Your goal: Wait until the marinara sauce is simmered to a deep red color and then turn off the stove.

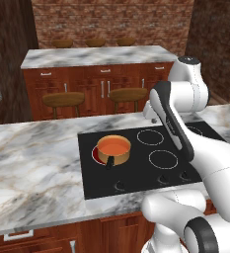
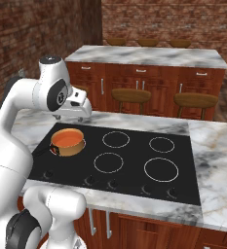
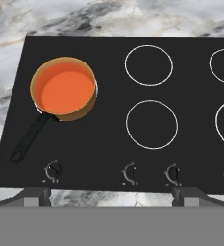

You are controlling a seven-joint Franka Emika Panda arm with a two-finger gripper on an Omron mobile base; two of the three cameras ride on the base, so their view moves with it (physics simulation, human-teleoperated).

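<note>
The marinara sauce [image 3: 67, 90] is orange-red in its pot [image 3: 82, 111], on the near left burner of the stove [image 3: 108, 144]. The gripper [image 3: 111, 194] hangs above the knobs [image 3: 53, 170], its jaws released and wide apart, grasping nothing.

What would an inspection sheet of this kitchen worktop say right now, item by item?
Surface: grey-veined marble counter around the stove.
Job's things: black cooktop with white ring burners, knobs along its near edge; small pot on the left burner, dark handle toward the knobs; marinara sauce orange, not deep red.
Clutter: nothing seen.
Grippers: gripper open, above the cooktop's knob edge, holding nothing.
Cables: nothing seen.
Surroundings: island counter, wooden stools, brick wall.
</note>
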